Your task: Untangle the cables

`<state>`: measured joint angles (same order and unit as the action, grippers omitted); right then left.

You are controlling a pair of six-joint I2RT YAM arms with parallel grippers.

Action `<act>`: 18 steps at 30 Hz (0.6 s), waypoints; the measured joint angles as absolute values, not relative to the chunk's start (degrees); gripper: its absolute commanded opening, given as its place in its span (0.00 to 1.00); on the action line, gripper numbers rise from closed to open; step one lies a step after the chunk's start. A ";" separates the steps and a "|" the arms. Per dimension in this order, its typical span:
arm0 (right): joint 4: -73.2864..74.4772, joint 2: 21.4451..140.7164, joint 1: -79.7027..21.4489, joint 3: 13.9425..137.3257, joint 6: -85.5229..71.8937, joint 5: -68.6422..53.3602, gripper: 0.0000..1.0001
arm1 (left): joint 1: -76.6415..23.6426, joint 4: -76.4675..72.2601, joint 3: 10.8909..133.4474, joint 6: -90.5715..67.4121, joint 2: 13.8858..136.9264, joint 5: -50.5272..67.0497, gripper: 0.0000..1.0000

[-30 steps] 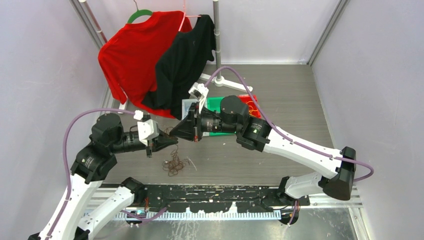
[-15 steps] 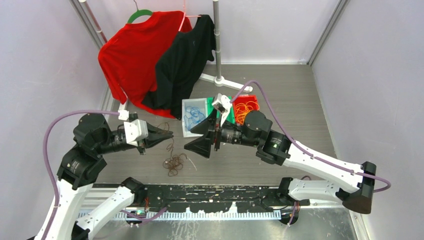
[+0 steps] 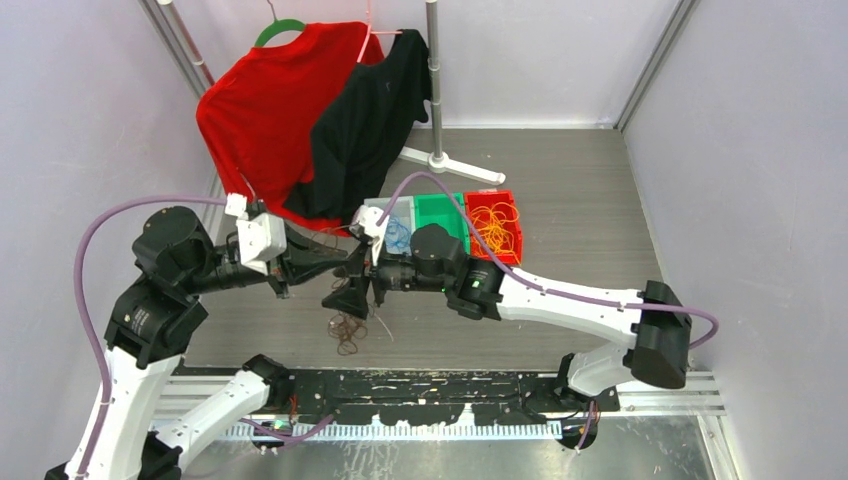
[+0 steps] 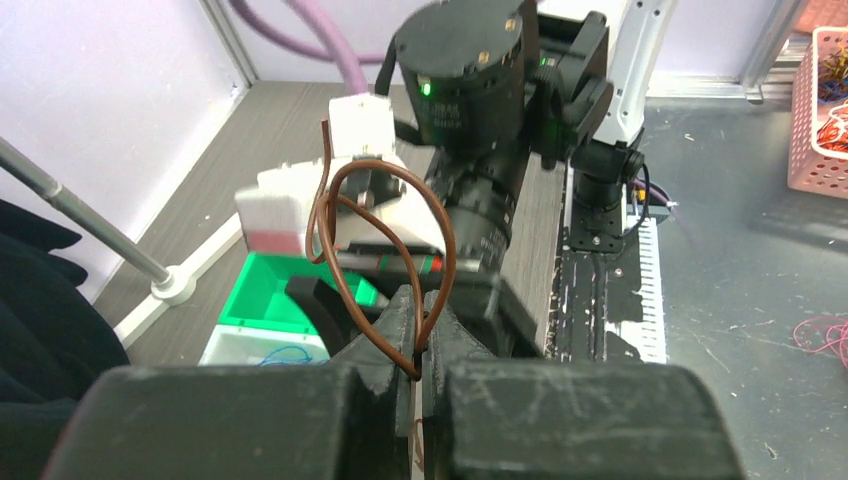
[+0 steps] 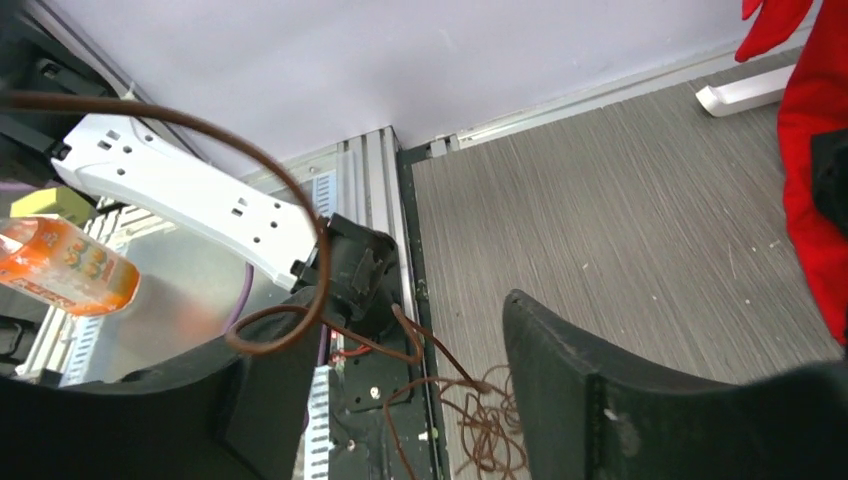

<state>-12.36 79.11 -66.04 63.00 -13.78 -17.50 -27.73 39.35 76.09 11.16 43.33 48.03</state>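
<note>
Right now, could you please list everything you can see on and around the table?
Red shirt: one, red, hanging back left.
Black shirt: one, black, hanging beside the red one.
Rack pole: one, silver, back centre.
White bin: one, white, left of the bin row.
Blue cables: one bunch, blue, in the white bin.
Green bin: one, green, middle of the row.
Red bin: one, red, right end.
Orange cables: one bunch, orange, in the red bin.
Brown cable pile: one, dark brown, on the table near the front.
Brown cable: one, brown, pinched in the left gripper.
Left gripper: one, black, shut on the brown cable.
Right gripper: one, black, open, above the pile.
</note>
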 measured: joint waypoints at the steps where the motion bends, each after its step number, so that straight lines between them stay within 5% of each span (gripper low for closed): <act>1: -13.23 80.12 -66.35 63.35 -13.69 -17.12 0.61 | -27.73 39.31 76.51 10.81 43.48 48.07 0.00; 6: -18.79 84.66 -66.59 63.20 -14.81 -15.40 0.46 | -27.73 39.18 80.71 9.17 45.25 48.95 0.00; 18: -33.01 92.47 -66.54 48.71 -21.71 -8.36 0.41 | -27.73 37.52 99.29 7.88 51.42 49.41 0.00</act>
<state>-33.01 92.47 -66.54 48.71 -21.71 -8.36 -27.73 37.52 99.29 7.88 51.42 49.41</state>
